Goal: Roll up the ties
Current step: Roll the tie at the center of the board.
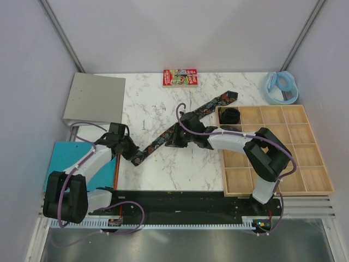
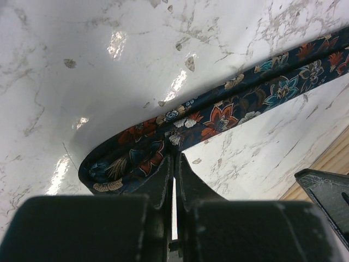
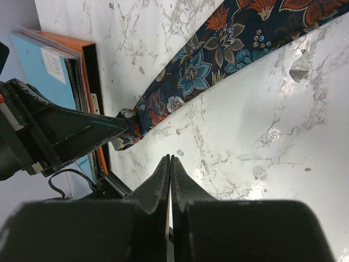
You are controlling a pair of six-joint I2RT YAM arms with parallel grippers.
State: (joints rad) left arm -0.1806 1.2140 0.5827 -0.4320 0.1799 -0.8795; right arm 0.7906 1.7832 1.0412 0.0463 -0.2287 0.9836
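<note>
From above, one coiled tie (image 1: 230, 115) sits in the wooden tray's (image 1: 305, 159) far-left compartment. A second tie (image 1: 210, 107) lies unrolled, slanting across the bench (image 1: 180, 174), so its rolling looks barely begun. The left wrist view adds the left hand (image 2: 174, 162) pressed together at its folded-back narrow end, and the right wrist view shows the right hand (image 3: 170, 161) closed and empty beside it.

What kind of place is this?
Likely a robot test booth, not a home: plain white walls enclose a marble-look table, which holds a wooden compartment tray and a flowery tie stretched out.
</note>
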